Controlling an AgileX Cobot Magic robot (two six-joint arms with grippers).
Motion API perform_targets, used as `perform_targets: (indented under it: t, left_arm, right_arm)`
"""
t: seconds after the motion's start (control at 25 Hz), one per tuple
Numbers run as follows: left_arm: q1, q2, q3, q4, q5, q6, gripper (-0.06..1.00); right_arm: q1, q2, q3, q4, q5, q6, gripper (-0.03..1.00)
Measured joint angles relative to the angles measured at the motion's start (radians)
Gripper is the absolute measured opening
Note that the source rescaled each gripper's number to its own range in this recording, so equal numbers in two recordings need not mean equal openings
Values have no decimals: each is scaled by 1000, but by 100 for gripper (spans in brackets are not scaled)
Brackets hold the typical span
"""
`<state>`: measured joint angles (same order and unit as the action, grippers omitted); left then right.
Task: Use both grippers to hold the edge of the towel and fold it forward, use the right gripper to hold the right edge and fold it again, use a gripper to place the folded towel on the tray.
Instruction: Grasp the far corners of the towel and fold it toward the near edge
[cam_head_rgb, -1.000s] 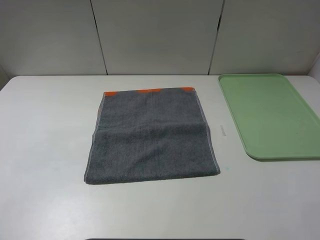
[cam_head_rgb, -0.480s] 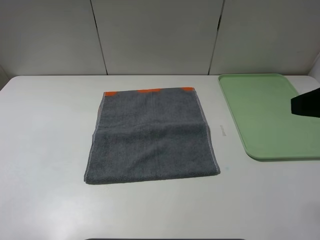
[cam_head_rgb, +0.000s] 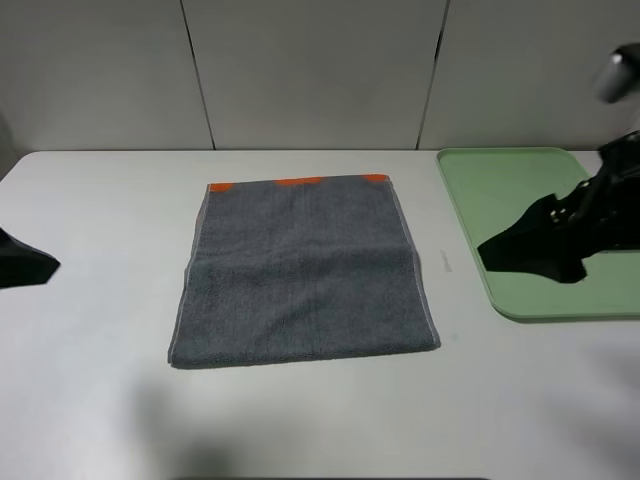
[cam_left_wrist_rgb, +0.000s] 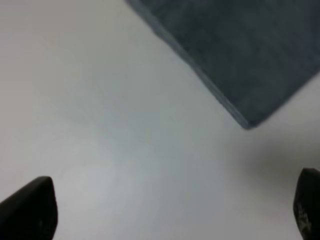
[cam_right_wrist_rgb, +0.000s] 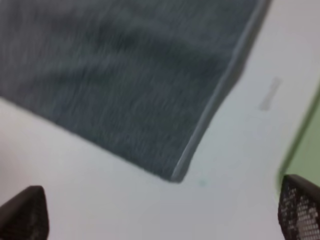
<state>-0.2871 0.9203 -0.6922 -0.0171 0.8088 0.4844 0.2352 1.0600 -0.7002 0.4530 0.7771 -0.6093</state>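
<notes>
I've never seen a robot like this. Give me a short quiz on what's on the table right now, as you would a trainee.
1. True or false: the towel lies on the tray.
2. Which colour shows along the towel's far edge? A) orange B) blue C) yellow
3. Fill in: the left gripper and the right gripper are both ____ (open or shut).

Key: 1. False: it lies flat on the table, left of the tray and apart from it. 2. A. 3. Open: each wrist view shows the fingers spread wide and holding nothing.
</notes>
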Motion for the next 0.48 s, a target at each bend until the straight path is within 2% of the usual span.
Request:
perform_targets:
  t: [0.16, 0.48]
  left_arm:
    - [-109, 105, 0, -1, -30, 113, 94]
    - [-226, 314, 0, -28, -182, 144, 93]
  right_arm:
    - [110, 108, 0, -21, -64, -31, 100]
    - [332, 289, -1, -132, -201, -132, 100]
